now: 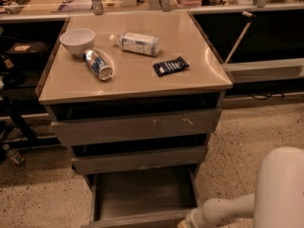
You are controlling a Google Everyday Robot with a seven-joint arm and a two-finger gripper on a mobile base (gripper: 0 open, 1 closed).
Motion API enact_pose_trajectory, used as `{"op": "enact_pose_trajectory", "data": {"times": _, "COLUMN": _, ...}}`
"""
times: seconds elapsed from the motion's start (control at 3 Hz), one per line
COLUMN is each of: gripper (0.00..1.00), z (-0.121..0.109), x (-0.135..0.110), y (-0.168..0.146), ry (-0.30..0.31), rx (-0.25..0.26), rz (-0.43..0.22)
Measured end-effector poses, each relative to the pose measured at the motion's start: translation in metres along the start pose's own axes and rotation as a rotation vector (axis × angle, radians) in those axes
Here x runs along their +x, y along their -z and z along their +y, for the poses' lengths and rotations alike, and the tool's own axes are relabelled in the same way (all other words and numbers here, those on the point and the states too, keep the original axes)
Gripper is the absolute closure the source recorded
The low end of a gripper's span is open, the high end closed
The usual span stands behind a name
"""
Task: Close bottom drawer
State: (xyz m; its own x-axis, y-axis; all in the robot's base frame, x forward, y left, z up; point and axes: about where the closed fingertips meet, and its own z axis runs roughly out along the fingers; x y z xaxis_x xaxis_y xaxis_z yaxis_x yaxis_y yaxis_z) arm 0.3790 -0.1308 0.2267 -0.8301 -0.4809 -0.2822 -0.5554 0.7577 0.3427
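Note:
The bottom drawer [142, 196] is the narrowest of three grey drawers under the cabinet top. It is pulled out toward me, and its deep rectangular tray shows empty. Its plain front panel [133, 220] lies at the lower edge of the view. My gripper [184, 222] is at the bottom edge, at the right end of that front panel, mostly cut off by the frame. My white arm [280, 189] reaches in from the lower right.
The widest top drawer [137, 126], with pale scratches, and the middle drawer [140, 159] stick out slightly. On the cabinet top [199, 80] are a white bowl [77, 41], a can [98, 64], a plastic bottle [137, 43] and a black packet [171, 66]. Speckled floor lies on both sides.

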Motion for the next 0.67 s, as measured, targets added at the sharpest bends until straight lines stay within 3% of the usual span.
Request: {"op": "enact_pose_trajectory", "data": {"times": 0.67, "gripper": 1.00, "z": -0.013, "x": 0.004, "y": -0.028, "ry": -0.031, "rx": -0.017, "rz": 0.005}}
